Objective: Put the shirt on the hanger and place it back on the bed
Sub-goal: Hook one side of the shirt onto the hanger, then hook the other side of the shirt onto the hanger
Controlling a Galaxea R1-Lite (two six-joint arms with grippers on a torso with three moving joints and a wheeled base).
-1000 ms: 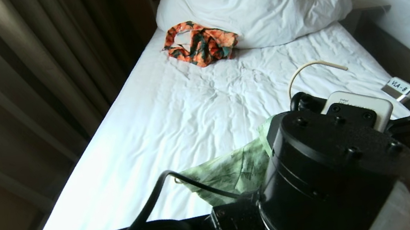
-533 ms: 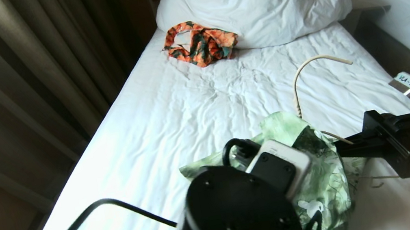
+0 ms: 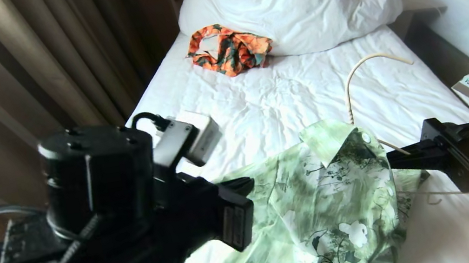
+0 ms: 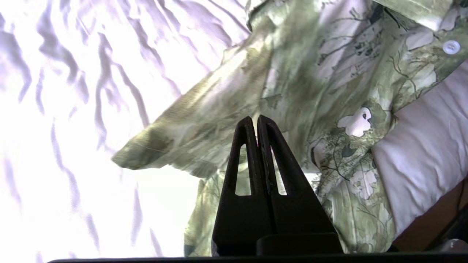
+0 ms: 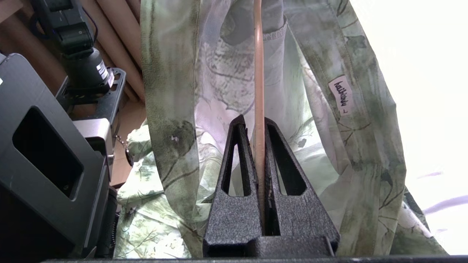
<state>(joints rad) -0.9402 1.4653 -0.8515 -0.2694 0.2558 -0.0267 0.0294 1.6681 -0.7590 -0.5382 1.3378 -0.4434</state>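
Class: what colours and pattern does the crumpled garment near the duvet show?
The crumpled garment is orange with dark green patches; head view shows it best.

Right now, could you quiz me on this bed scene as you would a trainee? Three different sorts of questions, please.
1. True or false: the right gripper is shut on the cream hanger rod.
2. What lies against the bunched white duvet? A) orange-and-green patterned garment B) towel C) book
3. Fill in: the left gripper is shut and holds ____, above the light green floral shirt.

Key: 1 true; 2 A; 3 nothing.
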